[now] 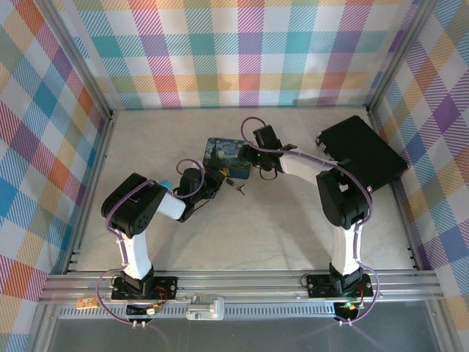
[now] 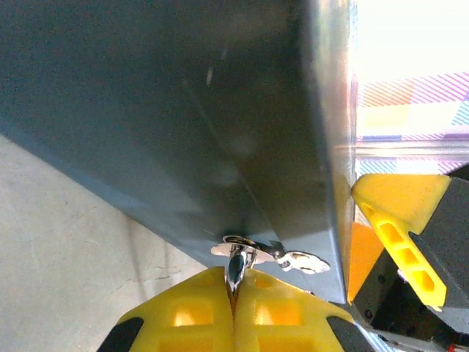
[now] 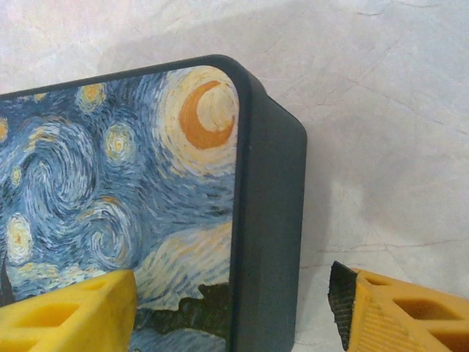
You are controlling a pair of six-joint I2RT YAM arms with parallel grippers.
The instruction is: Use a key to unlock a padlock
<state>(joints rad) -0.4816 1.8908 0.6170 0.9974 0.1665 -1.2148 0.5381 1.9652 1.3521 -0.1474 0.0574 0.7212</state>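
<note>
- Left pincer [image 2: 234,286] is pressed fully together. Its yellow fingers pinch a thin, shiny strip of metal that I take for the key [image 2: 236,265], and a short silvery stub stands out past the tips.
- At the end of that stub sits a small silvery ring [image 2: 239,249], and a second flat silvery piece [image 2: 304,261] lies off to its right. Both are in front of the dark side wall of the tin [image 3: 110,183]; whether they touch it I cannot tell.
- Right pincer [image 3: 234,297] is spread wide and grips nothing. One finger is over the painted lid, the other beyond the tin's rounded corner above the bare table [image 3: 381,110], so it straddles the tin's wall.
- Padlock [image 1: 237,185]: from above, a tiny dark speck with a silvery glint is held up off the table just in front of the tin's near right corner, close to the left pincer's tips. It is too small to tell body from shackle, or whether the key has entered it.
- By my judgement the key is light, stiff, thin and slick, so it may twist or slide between the pads. It is best held by its flat head, faces against the pads, with the blade left free.
- The padlock looks hard and very light, so it is likely to skid or spin when the key pushes on it. It wants holding by the flat sides of its body, with keyway and shackle clear.
</note>
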